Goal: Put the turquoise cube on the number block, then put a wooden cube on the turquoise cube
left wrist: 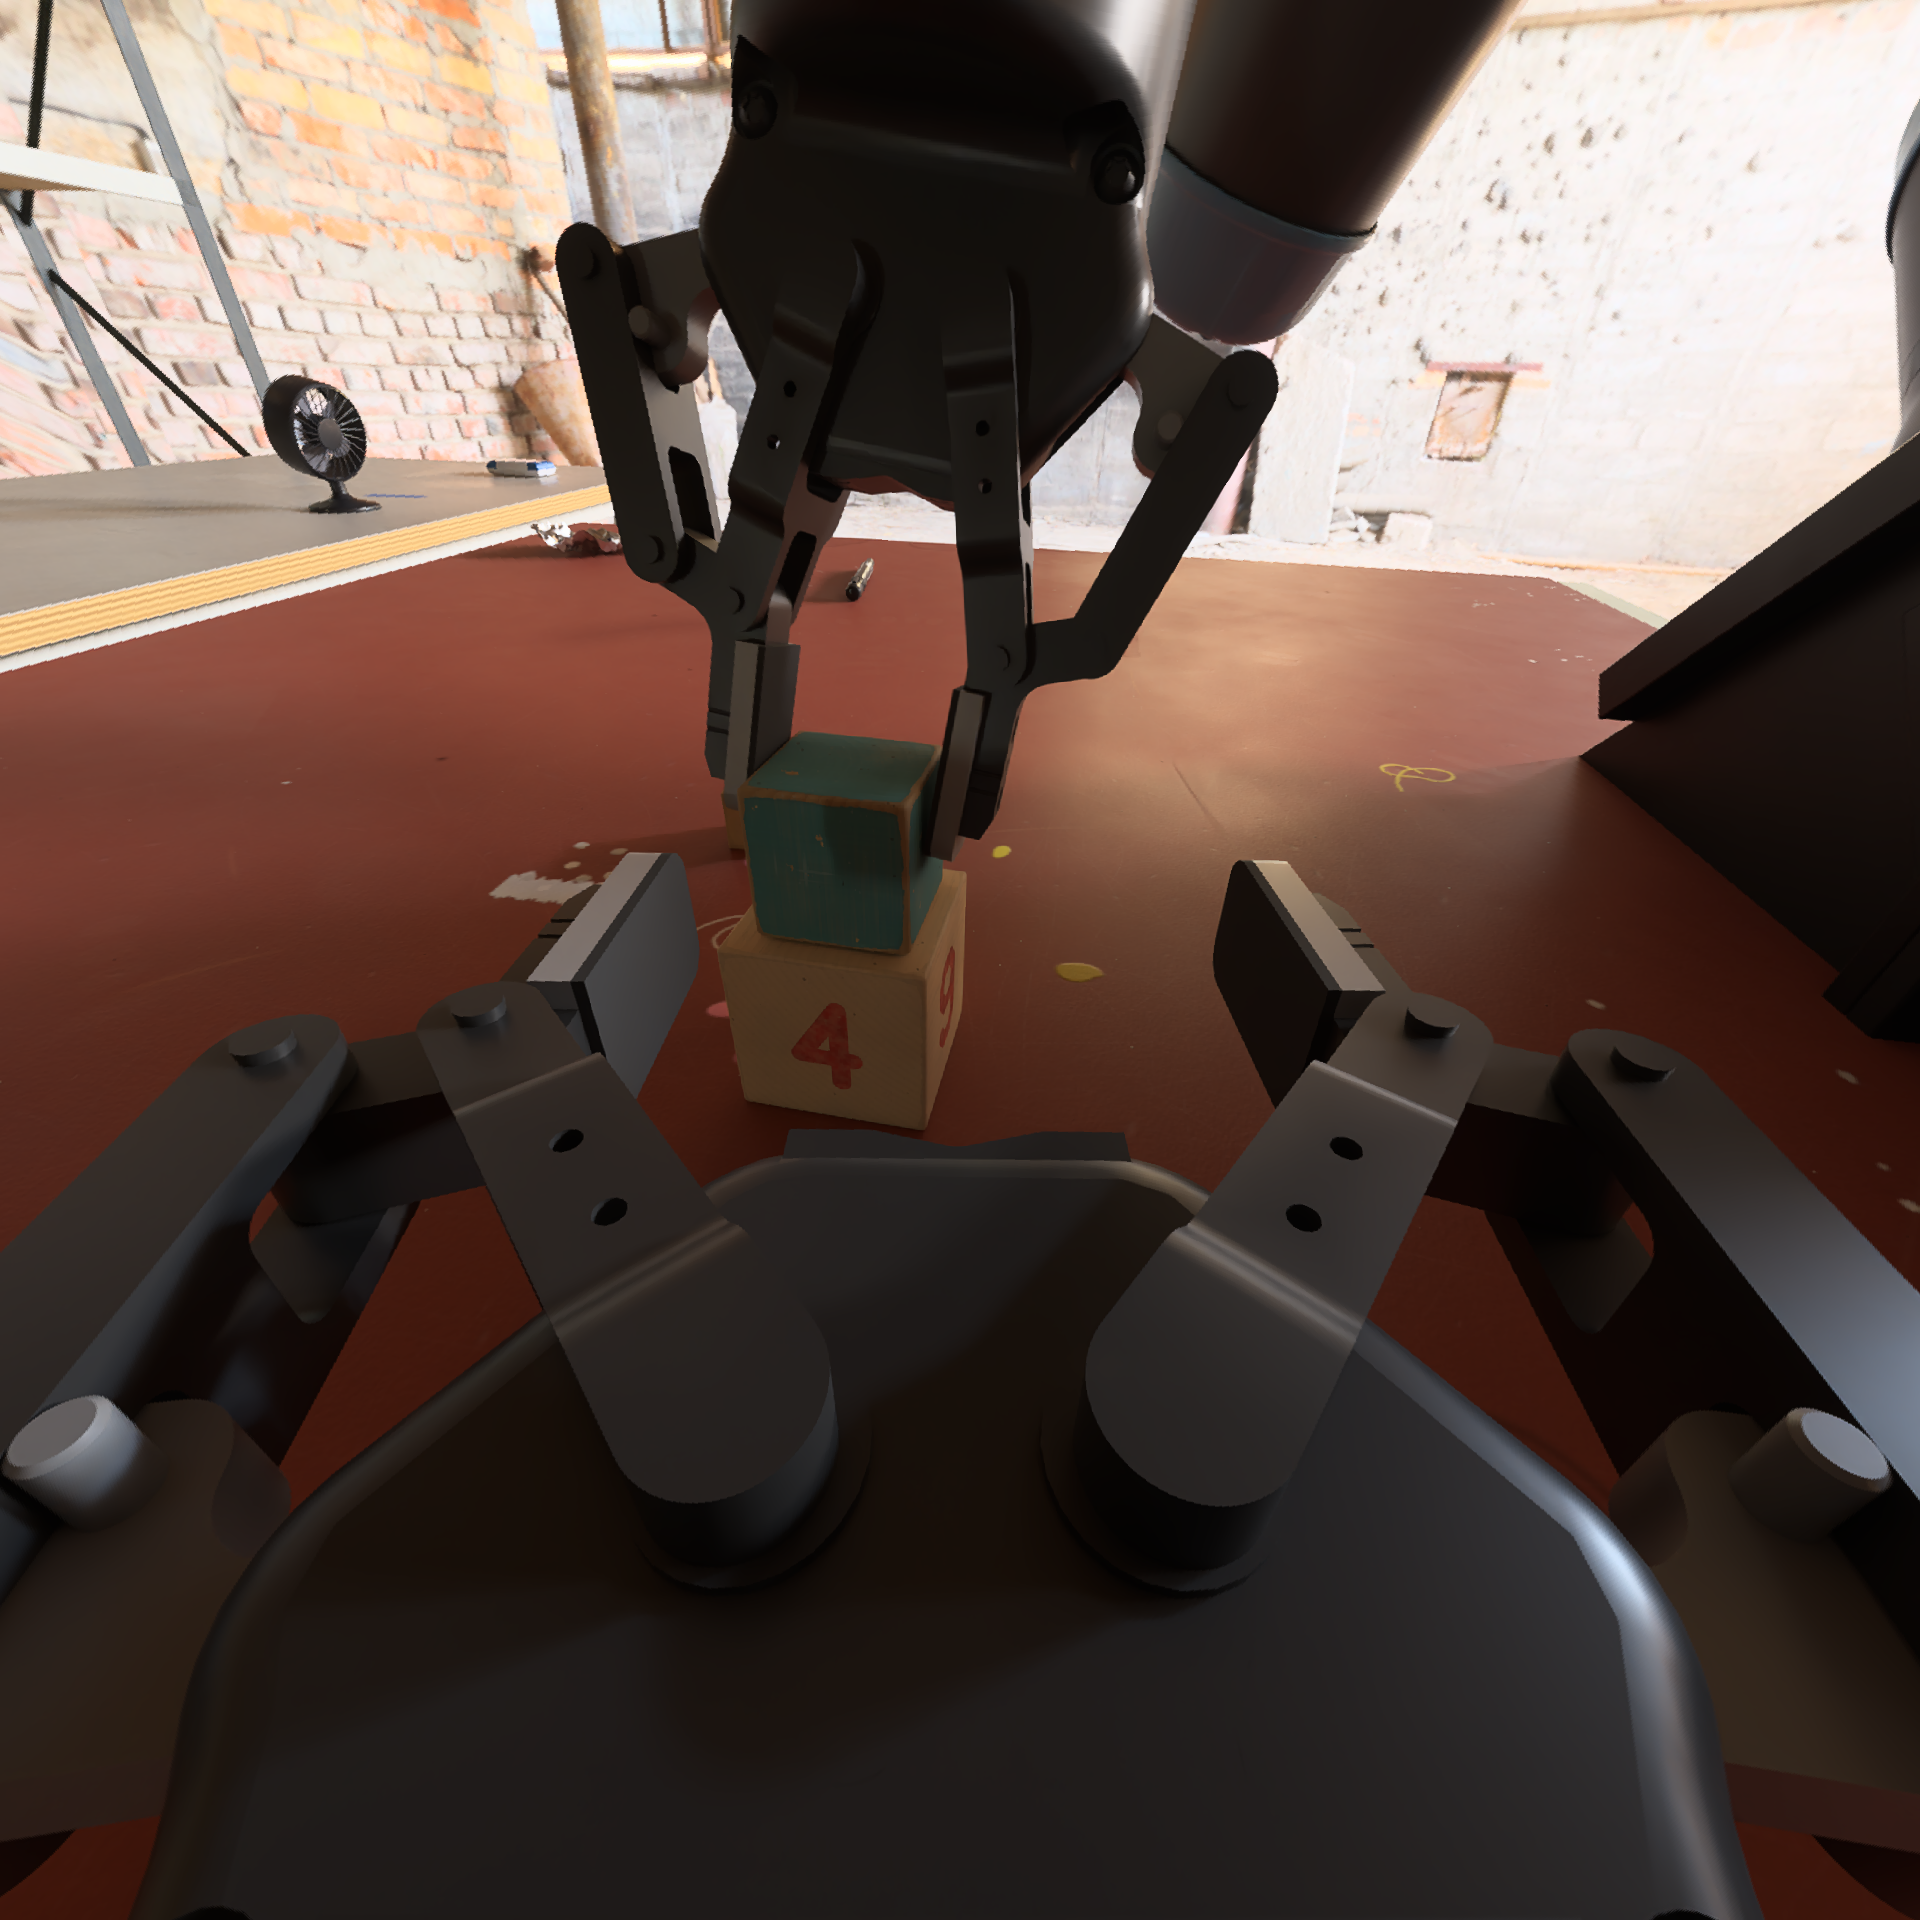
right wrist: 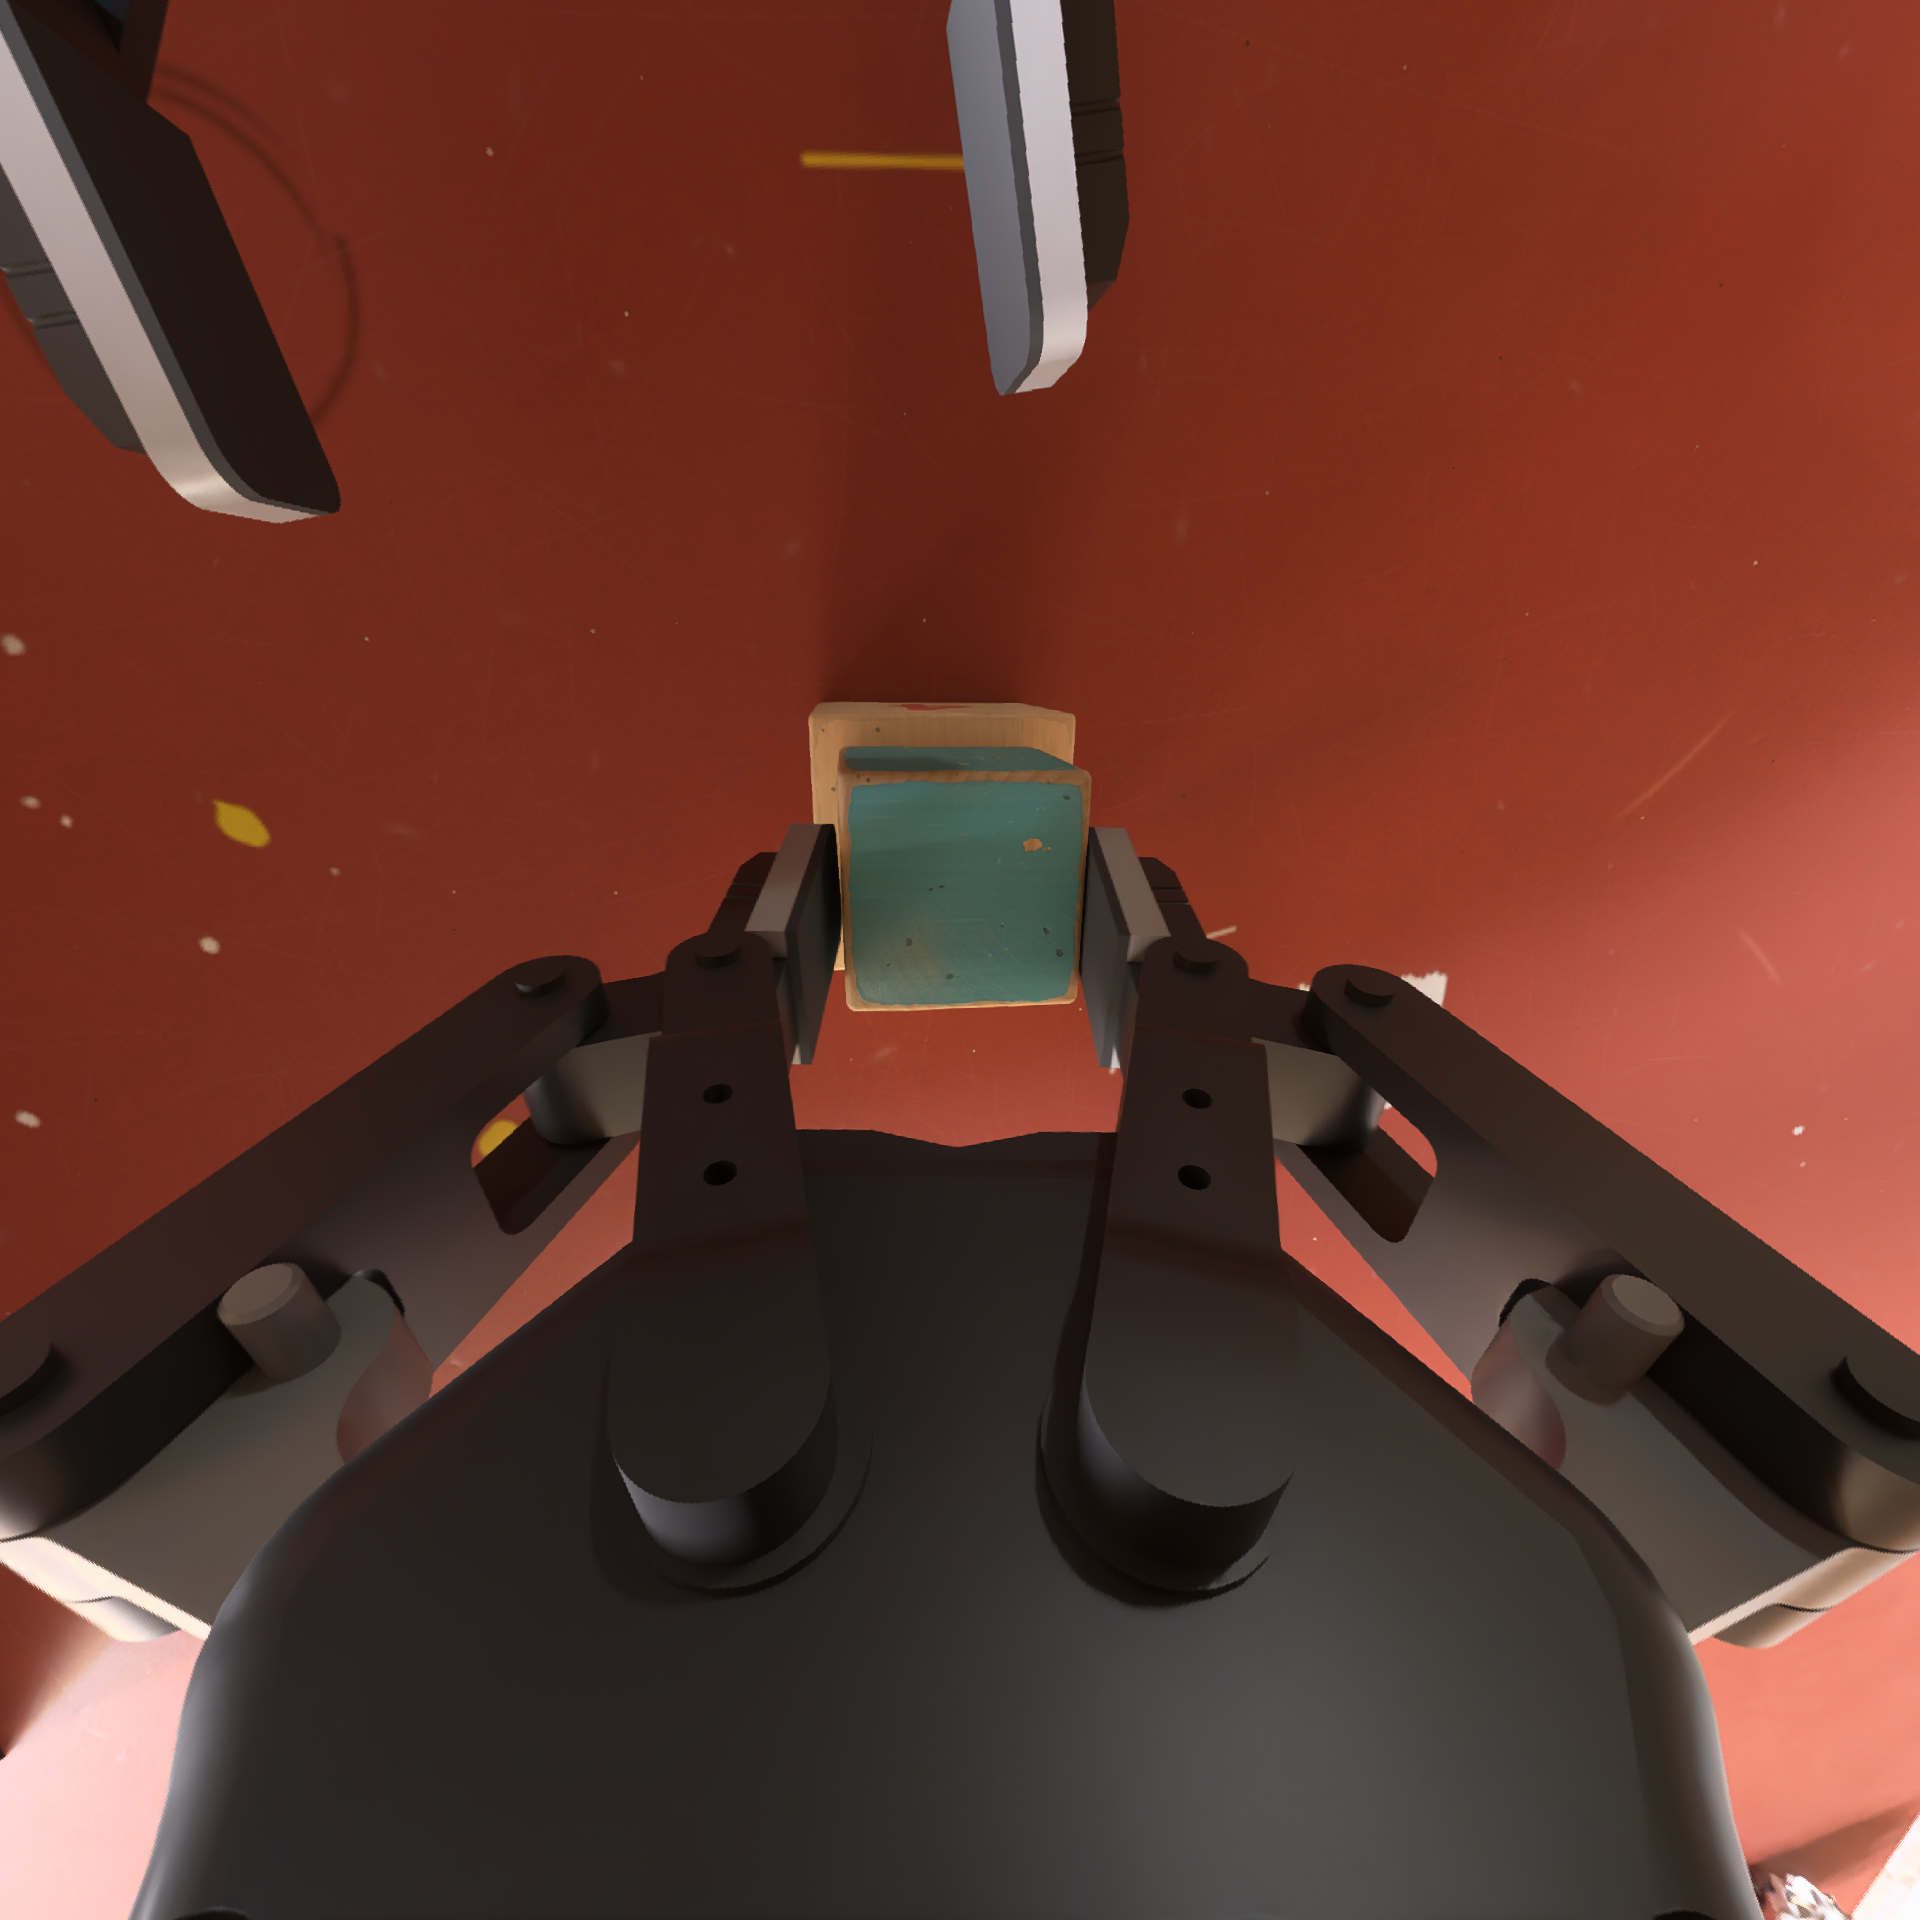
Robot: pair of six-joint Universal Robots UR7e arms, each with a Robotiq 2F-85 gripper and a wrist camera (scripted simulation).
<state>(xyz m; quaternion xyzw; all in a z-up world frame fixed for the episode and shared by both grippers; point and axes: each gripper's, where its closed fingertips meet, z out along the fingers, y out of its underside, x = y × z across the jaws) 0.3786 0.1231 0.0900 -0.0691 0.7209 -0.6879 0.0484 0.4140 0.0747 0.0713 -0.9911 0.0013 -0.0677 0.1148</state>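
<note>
Left wrist view shows the right hand (left wrist: 847, 790) pinching the turquoise cube (left wrist: 831, 847) by opposite sides, seated slightly askew atop the number block (left wrist: 836, 1029) on the red surface (left wrist: 312, 831), while the left hand (left wrist: 956, 935) waits spread wide and empty, likely leaving room for release.

— Turquoise cube (left wrist: 831, 852), worn at tan edges, specked orange; pale wooden number block (left wrist: 836, 1039) with red figures.
— Rust-red table (left wrist: 312, 831), flecked yellow and white. Dark grey gripper (left wrist: 961, 935) lower centre; orange and white brick wall (left wrist: 364, 208) upper left.
</note>
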